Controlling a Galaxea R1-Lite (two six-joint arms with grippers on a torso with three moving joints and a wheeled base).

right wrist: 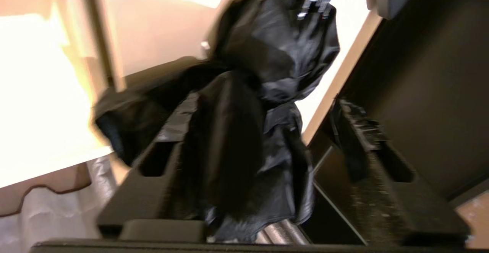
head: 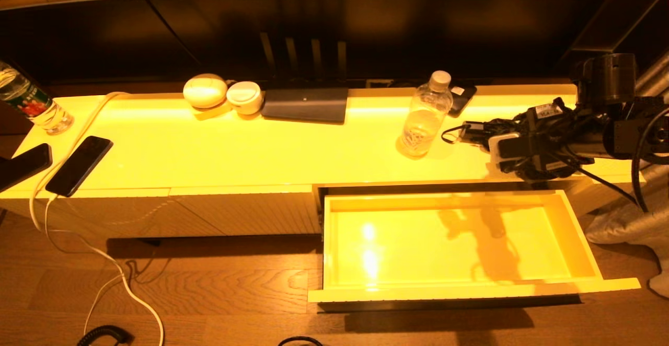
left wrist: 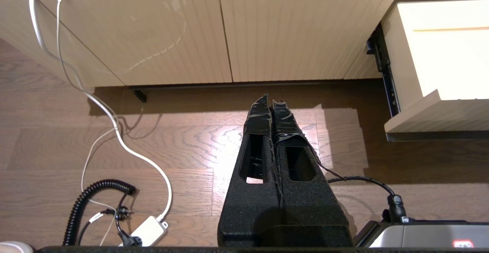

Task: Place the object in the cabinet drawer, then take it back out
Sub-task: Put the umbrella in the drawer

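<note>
The cabinet drawer (head: pixel 418 241) stands pulled out at the lower right, its glossy cream-yellow inside bare; its side also shows in the left wrist view (left wrist: pixel 439 54). The object, a black crumpled fabric bundle with a strap (head: pixel 488 126), is on the cabinet top above the drawer's back edge, right of a water bottle. My right gripper (right wrist: pixel 265 104) is around it with its fingers (right wrist: pixel 366 157) spread wide. The bundle (right wrist: pixel 275 54) leans against one finger, and a gap shows at the other. My left gripper (left wrist: pixel 269 102) hangs shut and empty over the wooden floor in front of the ribbed panels.
A clear water bottle (head: pixel 424 116) stands just left of the bundle, with a dark phone (head: pixel 462 97) behind it. Farther left on the top are a dark flat pad (head: pixel 306 104), two white round cases (head: pixel 205 91), two phones (head: pixel 79 164), a white cable and another bottle (head: pixel 31 106).
</note>
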